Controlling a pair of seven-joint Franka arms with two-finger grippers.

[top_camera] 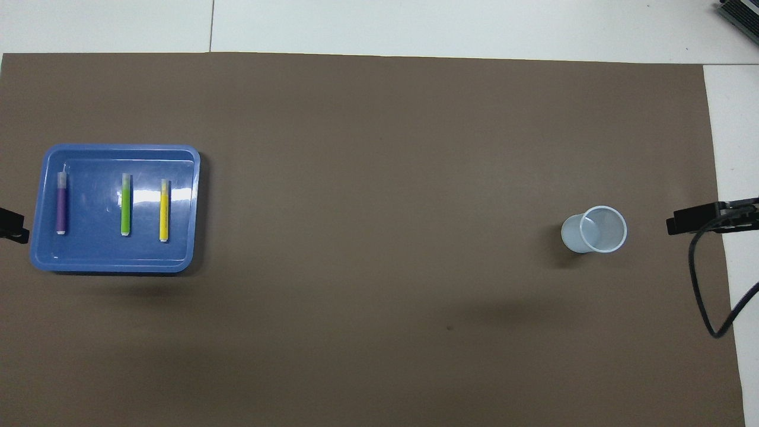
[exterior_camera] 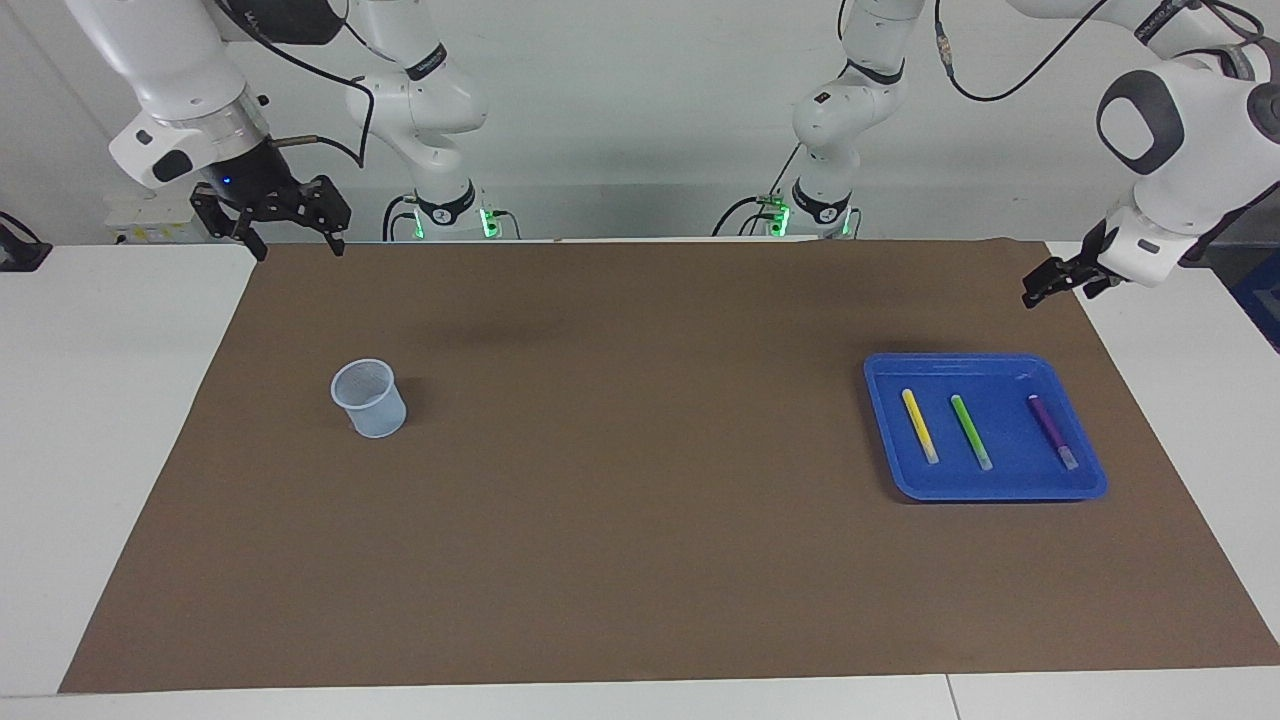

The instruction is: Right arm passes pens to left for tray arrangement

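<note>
The blue tray (exterior_camera: 1000, 385) (top_camera: 95, 255) lies on the brown mat toward the left arm's end of the table. In it lie three pens side by side, apart from one another: a yellow pen (exterior_camera: 920, 425) (top_camera: 164, 210), a green pen (exterior_camera: 971, 432) (top_camera: 126, 204) and a purple pen (exterior_camera: 1052, 430) (top_camera: 60, 204). My left gripper (exterior_camera: 1045, 288) (top_camera: 12, 225) hangs open and empty over the mat's edge beside the tray. My right gripper (exterior_camera: 297, 245) (top_camera: 699, 218) hangs open and empty over the mat's edge at the right arm's end.
A small translucent pale-blue cup (exterior_camera: 370, 398) (top_camera: 596, 229) stands upright on the brown mat (exterior_camera: 640, 500) toward the right arm's end. A black cable (top_camera: 705, 296) trails from the right gripper. White table shows around the mat.
</note>
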